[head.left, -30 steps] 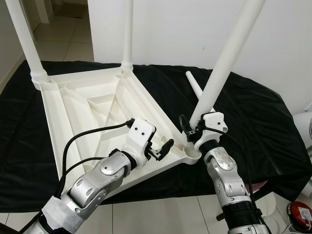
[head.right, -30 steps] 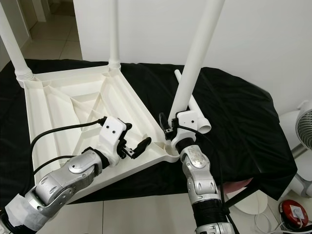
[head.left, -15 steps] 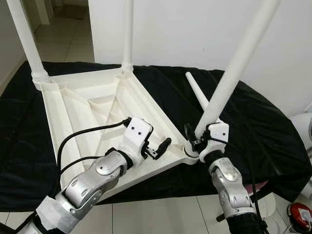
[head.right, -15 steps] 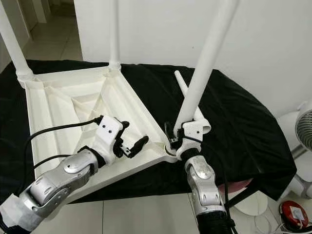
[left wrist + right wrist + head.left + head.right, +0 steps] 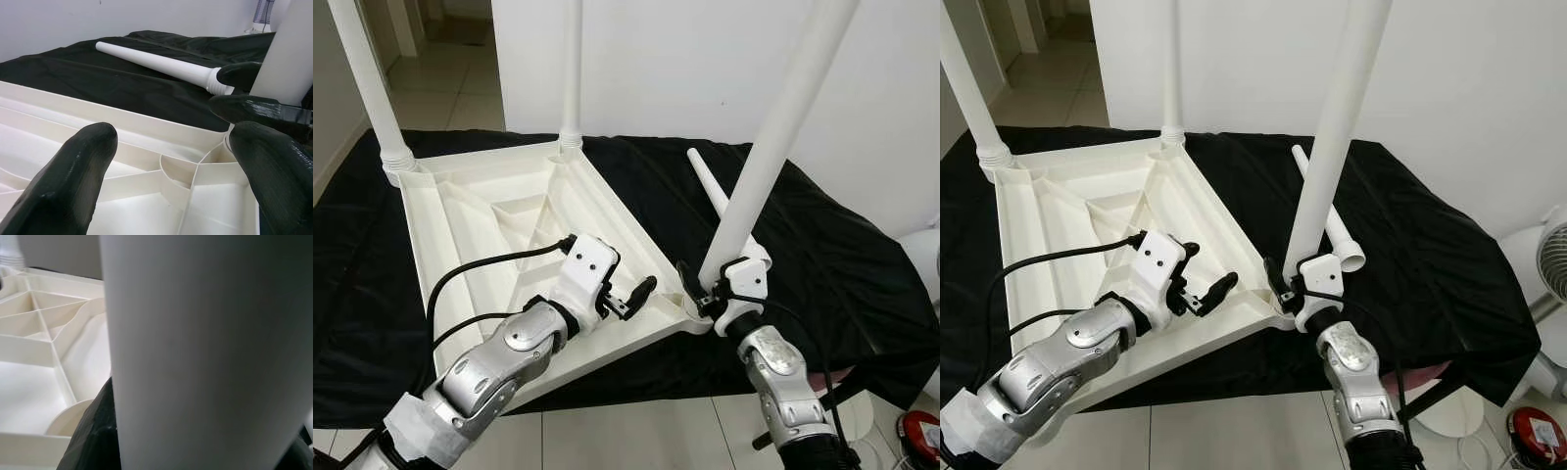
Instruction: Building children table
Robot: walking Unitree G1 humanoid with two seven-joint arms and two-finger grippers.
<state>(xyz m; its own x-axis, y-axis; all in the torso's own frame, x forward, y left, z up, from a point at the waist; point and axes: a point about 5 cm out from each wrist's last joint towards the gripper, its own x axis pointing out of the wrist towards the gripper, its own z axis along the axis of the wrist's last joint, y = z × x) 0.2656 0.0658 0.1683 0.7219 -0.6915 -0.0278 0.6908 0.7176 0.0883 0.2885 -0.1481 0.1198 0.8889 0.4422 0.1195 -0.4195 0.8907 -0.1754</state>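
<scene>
The upturned white tabletop [image 5: 499, 235] is lying on a black cloth [image 5: 822, 245], two legs standing in its far corners. The right gripper [image 5: 710, 291] is clenching a third leg [image 5: 773, 137] at the near corner socket, while the left gripper [image 5: 631, 297] is hovering with fingers spread over the tabletop's near edge; a loose leg [image 5: 1327, 211] is lying on the cloth just beyond.

Bright, even indoor light; head views sharp.

The white leg [image 5: 205, 352] blurs close to the right wrist camera; the left hand's fingertips [image 5: 73, 186] look soft, faintly glossy.
</scene>
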